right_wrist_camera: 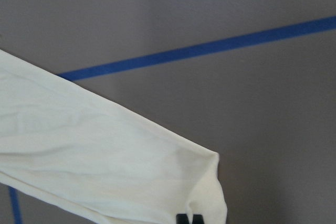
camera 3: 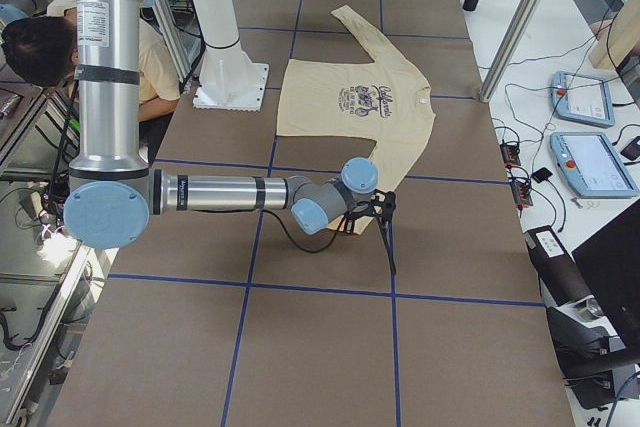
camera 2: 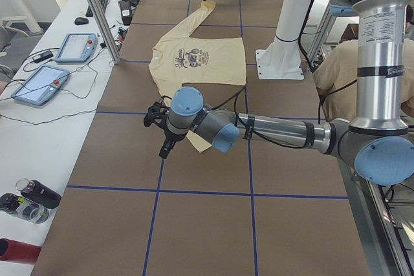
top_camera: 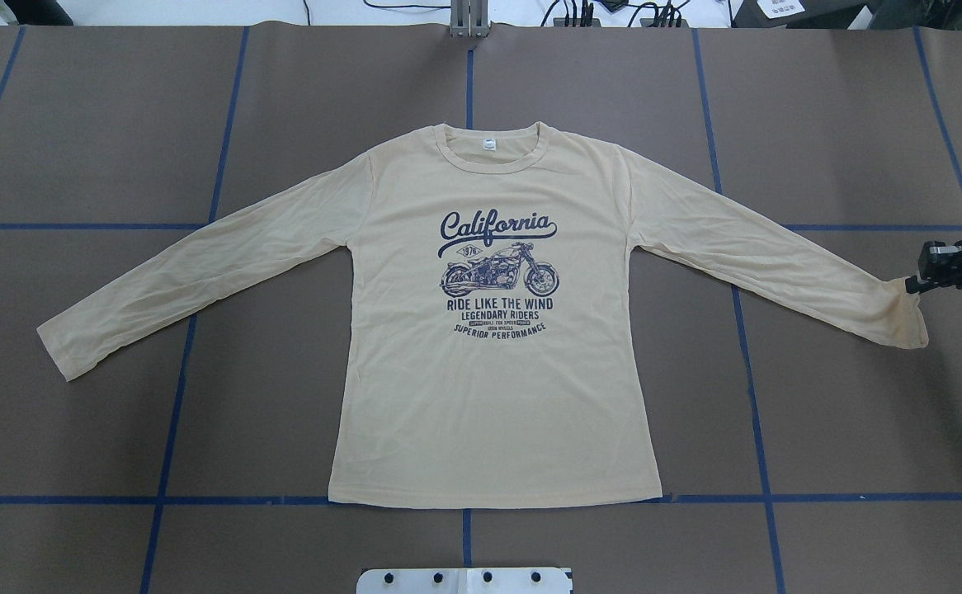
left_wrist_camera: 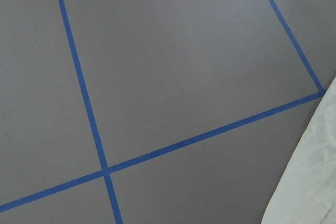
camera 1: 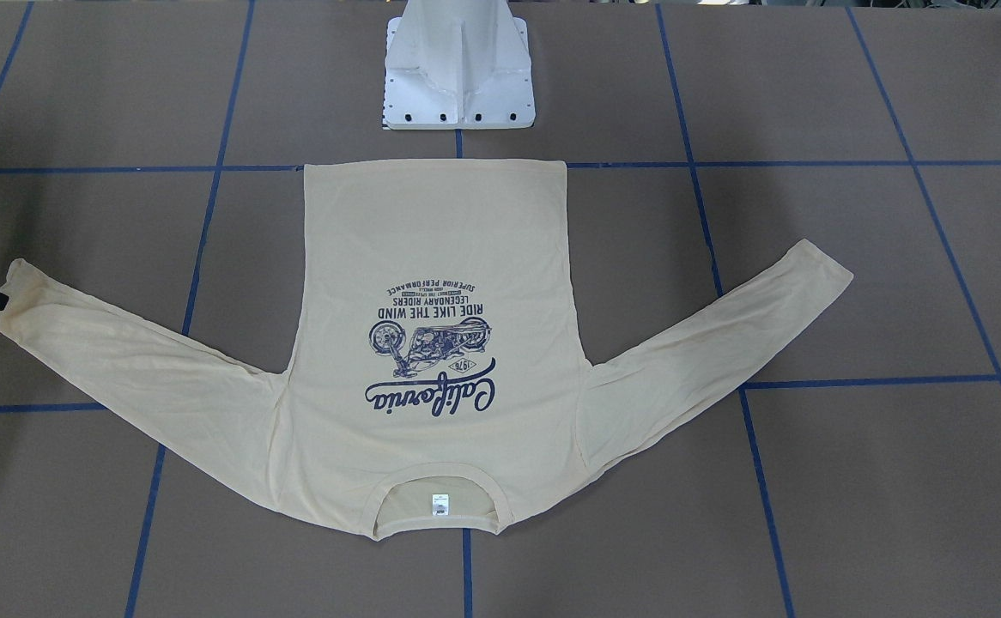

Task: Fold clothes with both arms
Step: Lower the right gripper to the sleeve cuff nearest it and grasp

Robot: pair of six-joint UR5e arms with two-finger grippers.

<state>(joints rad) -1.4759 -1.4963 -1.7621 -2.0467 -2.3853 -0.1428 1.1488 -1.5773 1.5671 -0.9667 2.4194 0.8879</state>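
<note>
At 3 o'clock overhead, right gripper (top_camera: 914, 285), the nearer, touches one cuff (top_camera: 902, 313) of the shirt (top_camera: 489, 371), which lies flat on the table (top_camera: 860, 412), collar at 12, that sleeve running toward 10. Left gripper (camera 2: 163, 150) hangs beyond the 8 o'clock cuff (top_camera: 56, 355), not touching; its fingers are open, the right's nearly shut.

Open table (top_camera: 819, 396) surrounds the shirt (top_camera: 489, 396); pedestal (top_camera: 464, 580) near its hem.

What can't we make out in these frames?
Neck label: text too small in every view.
</note>
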